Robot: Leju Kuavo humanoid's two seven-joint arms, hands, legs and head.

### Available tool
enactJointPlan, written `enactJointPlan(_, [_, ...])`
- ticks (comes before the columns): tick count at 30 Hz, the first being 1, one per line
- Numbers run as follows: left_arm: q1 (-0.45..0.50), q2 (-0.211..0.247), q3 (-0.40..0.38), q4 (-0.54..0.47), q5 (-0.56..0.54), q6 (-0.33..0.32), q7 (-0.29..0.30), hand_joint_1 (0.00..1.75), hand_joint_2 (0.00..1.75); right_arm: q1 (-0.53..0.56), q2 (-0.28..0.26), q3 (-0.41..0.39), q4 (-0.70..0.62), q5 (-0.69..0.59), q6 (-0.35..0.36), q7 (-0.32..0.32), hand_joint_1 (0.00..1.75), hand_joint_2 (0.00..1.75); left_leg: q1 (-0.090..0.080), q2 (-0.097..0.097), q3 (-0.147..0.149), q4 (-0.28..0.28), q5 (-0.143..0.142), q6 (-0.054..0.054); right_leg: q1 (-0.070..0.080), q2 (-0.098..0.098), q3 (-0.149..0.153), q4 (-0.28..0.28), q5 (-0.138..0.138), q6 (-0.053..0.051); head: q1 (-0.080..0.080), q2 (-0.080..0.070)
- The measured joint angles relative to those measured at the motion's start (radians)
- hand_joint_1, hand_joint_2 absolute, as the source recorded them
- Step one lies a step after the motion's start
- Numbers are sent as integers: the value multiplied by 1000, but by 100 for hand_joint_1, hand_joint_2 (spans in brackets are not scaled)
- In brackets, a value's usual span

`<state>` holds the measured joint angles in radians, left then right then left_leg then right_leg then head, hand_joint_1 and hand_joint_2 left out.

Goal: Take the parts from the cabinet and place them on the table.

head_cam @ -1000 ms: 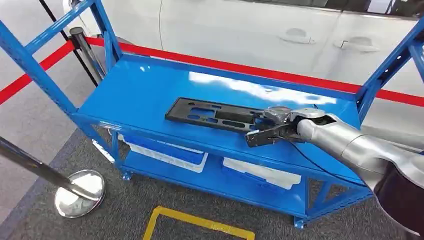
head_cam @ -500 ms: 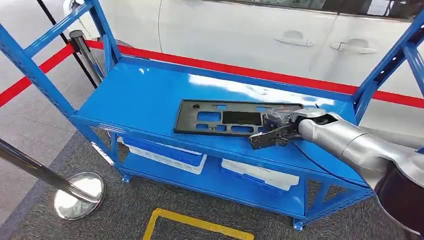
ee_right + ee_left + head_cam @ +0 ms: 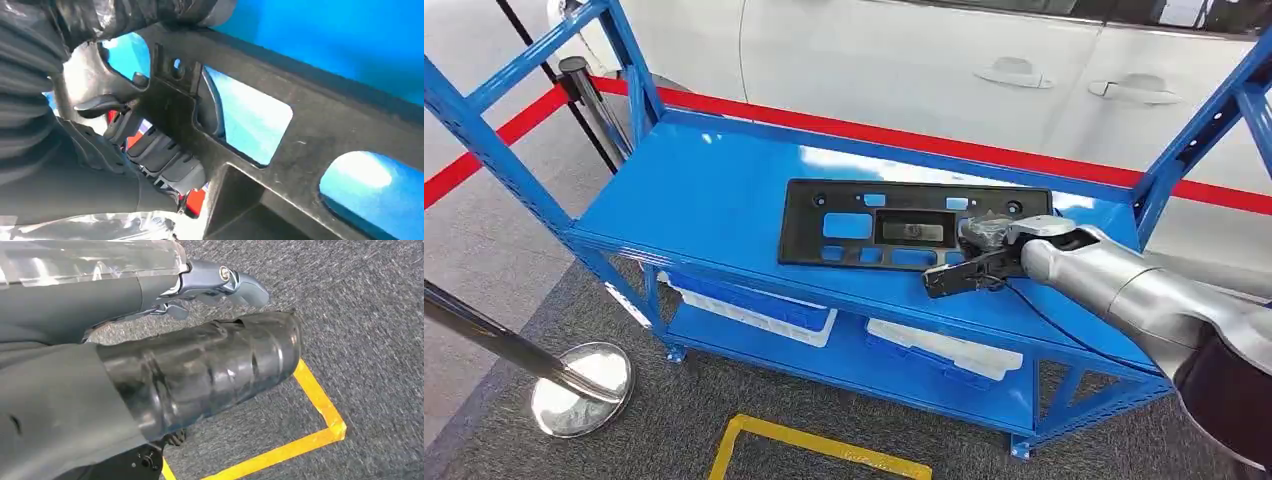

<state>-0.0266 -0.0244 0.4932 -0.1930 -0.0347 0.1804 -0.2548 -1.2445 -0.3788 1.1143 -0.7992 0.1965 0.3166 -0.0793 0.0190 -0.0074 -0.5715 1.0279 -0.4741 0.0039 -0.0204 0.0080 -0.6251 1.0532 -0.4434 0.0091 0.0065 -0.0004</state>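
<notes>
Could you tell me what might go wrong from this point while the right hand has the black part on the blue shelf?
1. The right hand grips the black part at one end only, so the long free end may sag or twist out of the grasp when lifted.
2. The part lies between the shelf's blue uprights; swinging it out could knock one.
3. The grasp runs through a cutout, as the right wrist view shows; fingers might snag on release.

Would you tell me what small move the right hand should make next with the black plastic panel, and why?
Probably lift it clear. The right hand grips the black plastic cut-out panel at one end, tilted up, its far part seemingly near the blue metal shelf.
</notes>
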Motion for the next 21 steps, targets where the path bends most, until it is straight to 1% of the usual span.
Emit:
enactJointPlan(5, [0,0,2,0,-7,0,-4,0,0,-26,-6,-18,-26,-2,3,22,175,175,0,0,-1,0,0,0,0,0,0,0,0,0,0,0])
enactJointPlan(21, [0,-1,2,0,-11,0,-8,0,0,-29,-19,-27,-56,-2,3,23,175,175,0,0,-1,0,0,0,0,0,0,0,0,0,0,0])
